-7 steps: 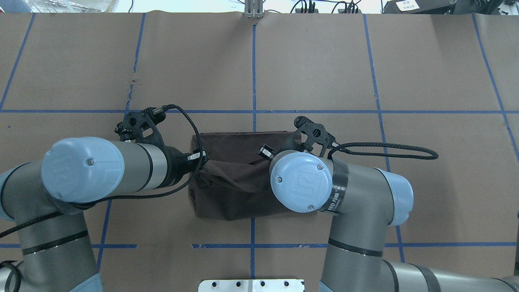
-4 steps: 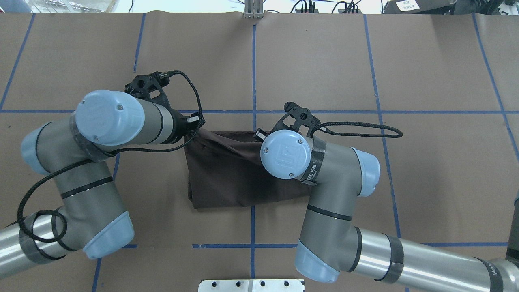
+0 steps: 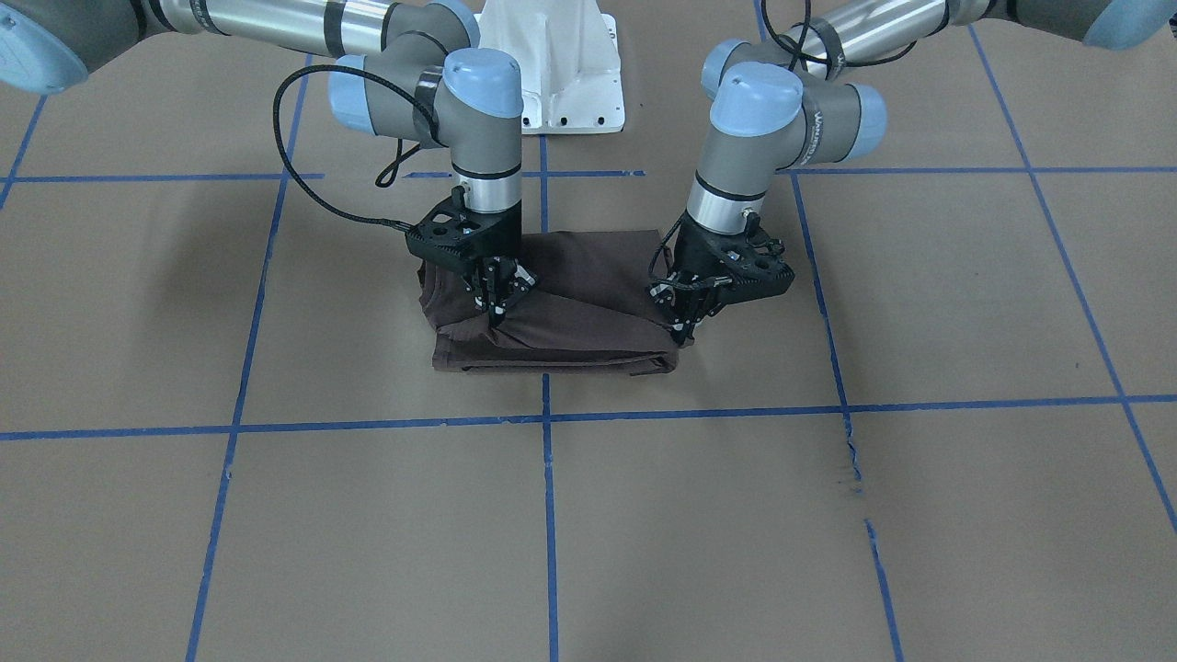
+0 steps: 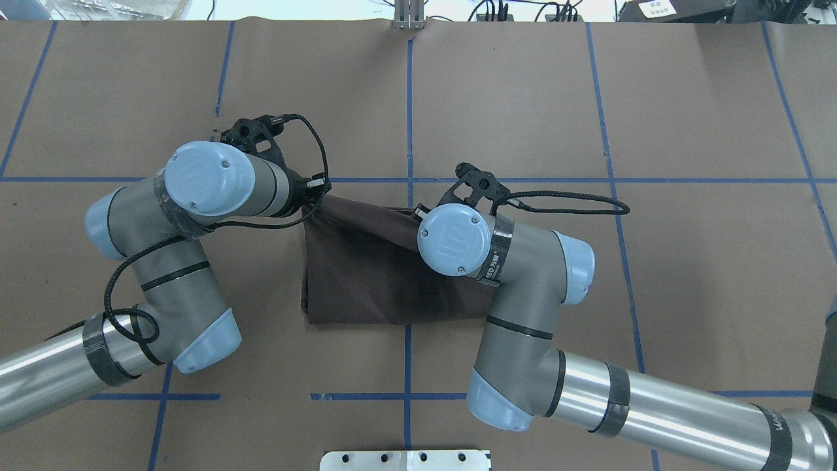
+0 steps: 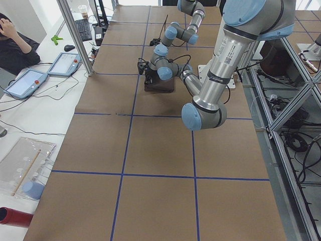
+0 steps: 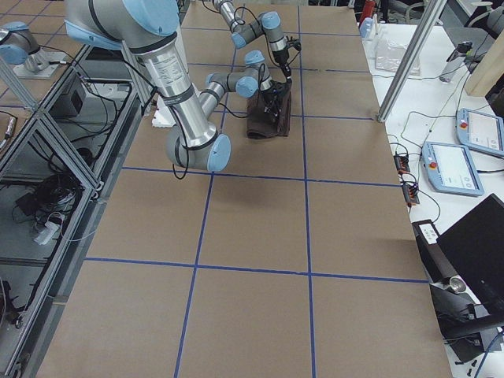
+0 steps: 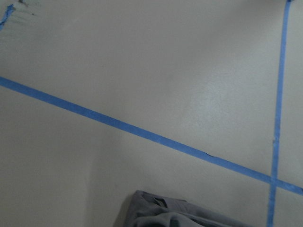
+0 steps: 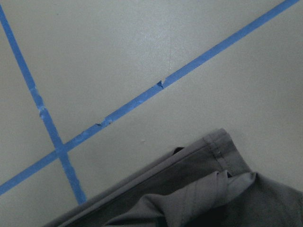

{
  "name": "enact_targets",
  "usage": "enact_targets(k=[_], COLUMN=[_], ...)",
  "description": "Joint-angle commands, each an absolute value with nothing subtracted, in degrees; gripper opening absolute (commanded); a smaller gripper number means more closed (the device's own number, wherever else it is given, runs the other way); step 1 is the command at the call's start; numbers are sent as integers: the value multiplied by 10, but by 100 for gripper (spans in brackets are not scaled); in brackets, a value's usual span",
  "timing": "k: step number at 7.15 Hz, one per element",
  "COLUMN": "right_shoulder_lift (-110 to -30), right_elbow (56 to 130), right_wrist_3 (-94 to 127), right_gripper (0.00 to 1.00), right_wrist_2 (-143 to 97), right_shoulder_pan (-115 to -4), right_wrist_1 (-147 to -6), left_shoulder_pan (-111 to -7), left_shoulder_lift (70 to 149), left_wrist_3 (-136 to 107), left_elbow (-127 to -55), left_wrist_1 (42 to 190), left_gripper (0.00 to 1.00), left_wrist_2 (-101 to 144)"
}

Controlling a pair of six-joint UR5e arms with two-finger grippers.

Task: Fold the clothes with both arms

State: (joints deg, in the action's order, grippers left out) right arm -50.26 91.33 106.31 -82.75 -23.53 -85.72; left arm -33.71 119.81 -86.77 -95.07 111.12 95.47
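Shirt: the dark brown shirt [image 3: 570,313] lies folded into a thick rectangle on the table [image 3: 736,515], a little above the middle of the front view, over the vertical tape line [image 3: 549,515] and just above the horizontal one.
Shirt layers: the top layer is pulled up off the lower ones at both ends; the bottom edge lies flat, stacked in seams.
Left gripper: my left gripper [image 3: 683,324] sits at the shirt's right end in the front view, jaws together on the cloth's corner. From overhead it [image 4: 318,194] pinches the shirt's upper left corner.
Right gripper: my right gripper [image 3: 497,299] points down over the shirt's left part in the front view, jaws clamped on a raised ridge of cloth. Overhead, my own wrist hides it.
Left wrist view: only a scrap of shirt [image 7: 161,215] at the bottom edge, tape above it.
Right wrist view: a hemmed, bunched corner of shirt [image 8: 213,189] at lower right.
Writing: a "UR" mark on the blue cap [image 4: 451,240] of my right arm [image 4: 523,314]; pale letters on the black band [image 4: 500,261] beside it, too small for me to read surely.
Pedestal: the white pedestal [image 3: 561,83] stands at the top centre of the front view.
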Motion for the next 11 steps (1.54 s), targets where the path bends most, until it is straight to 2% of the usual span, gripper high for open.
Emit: enact_targets(k=[1,3,6,11], right_shoulder_lift=[-500,-479,-474,-475], right_elbow=[915,920,906,863], right_wrist_3=[1008,970,859,731], right_gripper=[100,100,100,100], right_wrist_2=[-829,-832,-783,-770], right_shoulder_pan=[-236,-234,-179,-183], right_wrist_1=[-857,-859,-863,-865], left_shoulder_pan=[-338,-375,-382,-382], left_shoulder_lift=[1192,1184,1176,1174], left_wrist_3=[-809,-720,-714,-717], left_elbow=[-944,-956,-961,-961], left_wrist_1=[1140,1140,1141,1141], left_gripper=[100,100,100,100], left_wrist_2=[957,1028,1030,1030])
